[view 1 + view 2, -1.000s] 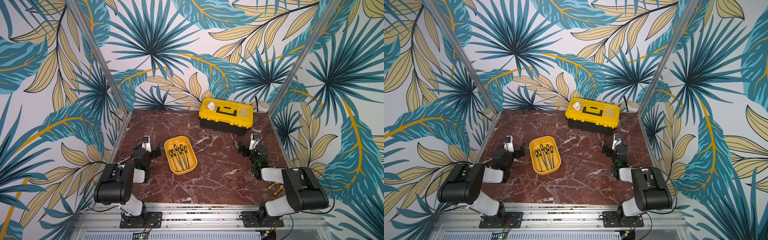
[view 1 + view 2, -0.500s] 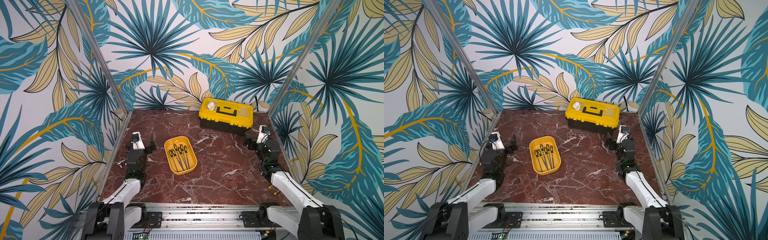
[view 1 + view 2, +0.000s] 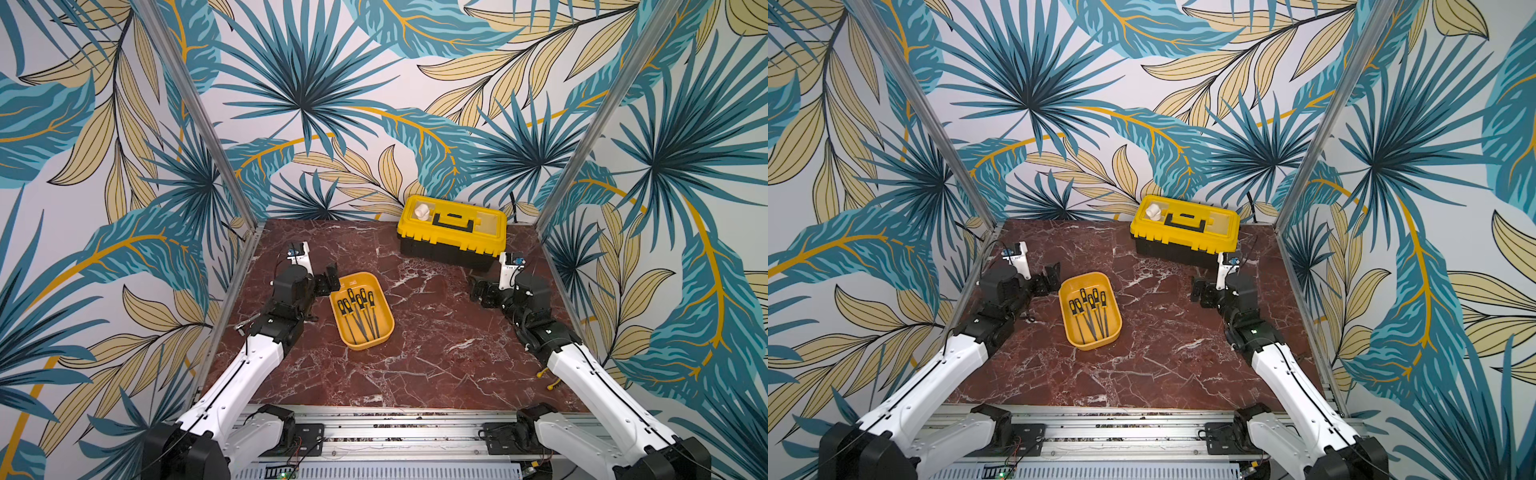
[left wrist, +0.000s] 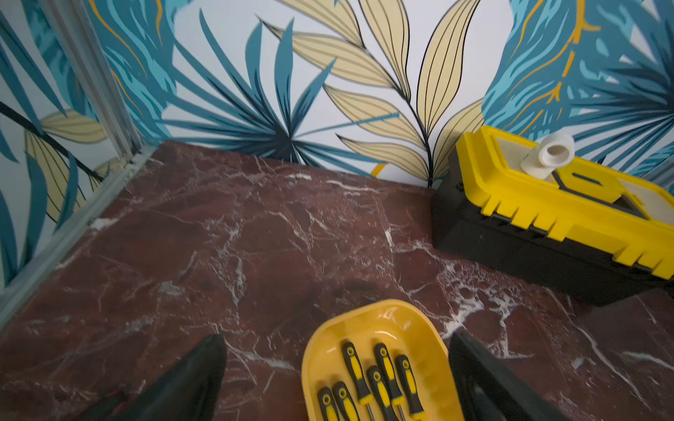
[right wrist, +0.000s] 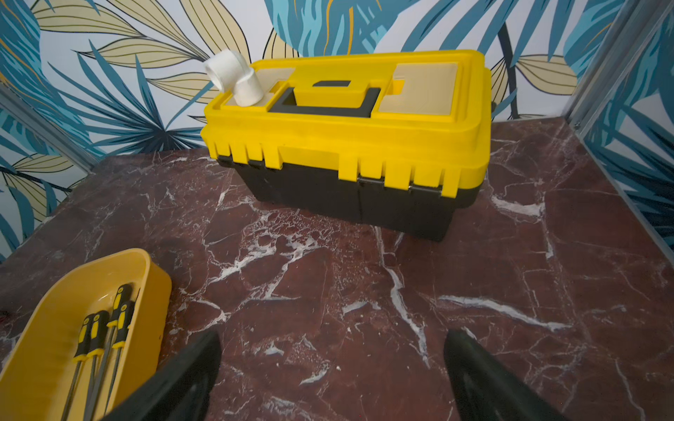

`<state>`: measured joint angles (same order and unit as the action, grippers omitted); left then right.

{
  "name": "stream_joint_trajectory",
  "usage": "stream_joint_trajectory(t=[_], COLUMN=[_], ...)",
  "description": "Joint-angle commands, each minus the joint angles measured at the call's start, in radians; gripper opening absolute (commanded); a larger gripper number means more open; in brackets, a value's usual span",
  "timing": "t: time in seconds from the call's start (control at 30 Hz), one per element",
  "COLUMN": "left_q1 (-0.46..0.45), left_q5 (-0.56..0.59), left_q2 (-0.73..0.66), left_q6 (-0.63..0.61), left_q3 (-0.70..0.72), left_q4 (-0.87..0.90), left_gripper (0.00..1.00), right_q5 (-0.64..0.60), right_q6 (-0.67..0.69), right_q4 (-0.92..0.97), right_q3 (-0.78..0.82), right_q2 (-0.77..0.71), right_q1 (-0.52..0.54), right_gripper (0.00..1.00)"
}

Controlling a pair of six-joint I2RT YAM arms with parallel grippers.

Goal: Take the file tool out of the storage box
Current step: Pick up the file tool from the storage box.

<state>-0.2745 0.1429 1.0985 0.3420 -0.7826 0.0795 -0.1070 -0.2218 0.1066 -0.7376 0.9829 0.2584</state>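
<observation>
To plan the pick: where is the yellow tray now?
In both top views the yellow tray lies left of centre, beside the left claw.

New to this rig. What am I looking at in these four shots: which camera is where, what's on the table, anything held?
These are two robot arms mounted on a rail at the near edge of the table. Each ends in a two-finger gripper. Two pictures come from one overhead stereo camera and show nearly the same view of the whole scene. The other two come from a camera on each arm's wrist, looking out between that arm's black fingers.

On the red marble table sits a shallow yellow storage box holding six files with black-and-yellow handles. At the back is a closed black toolbox with a yellow lid and a white pipe elbow on top.

The left gripper is beside the storage box's far corner. The right gripper is over bare table near the toolbox. Both are open and hold nothing.
</observation>
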Motion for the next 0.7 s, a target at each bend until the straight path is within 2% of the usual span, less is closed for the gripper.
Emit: stream_joint_trajectory(t=[0.0, 0.2, 0.37, 0.47, 0.67], left_q1=[-0.052, -0.108, -0.133, -0.173, -0.211], left_q5=[0.038, 0.059, 0.056, 0.111, 0.149], left_q2=[0.088, 0.285, 0.429, 0.512, 0.655], left_q6=[0.103, 0.243, 0.336, 0.374, 0.475], left_q3=[-0.121, -0.333, -0.445, -0.519, -0.632], left_q4=[0.248, 0.483, 0.565, 0.614, 0.687], left_gripper=[1.00, 0.97, 0.87, 0.79, 0.73], right_q5=[-0.046, -0.049, -0.079, -0.092, -0.115], right_q6=[-0.059, -0.134, -0.162, -0.178, -0.187], right_q4=[0.167, 0.278, 0.327, 0.336, 0.356], right_q3=[-0.058, -0.112, -0.127, -0.125, -0.123], right_q2=[-0.012, 0.006, 0.022, 0.026, 0.049], right_q1=[0.036, 0.092, 0.148, 0.173, 0.214], right_gripper=[0.99, 1.00, 0.99, 1.00, 1.00])
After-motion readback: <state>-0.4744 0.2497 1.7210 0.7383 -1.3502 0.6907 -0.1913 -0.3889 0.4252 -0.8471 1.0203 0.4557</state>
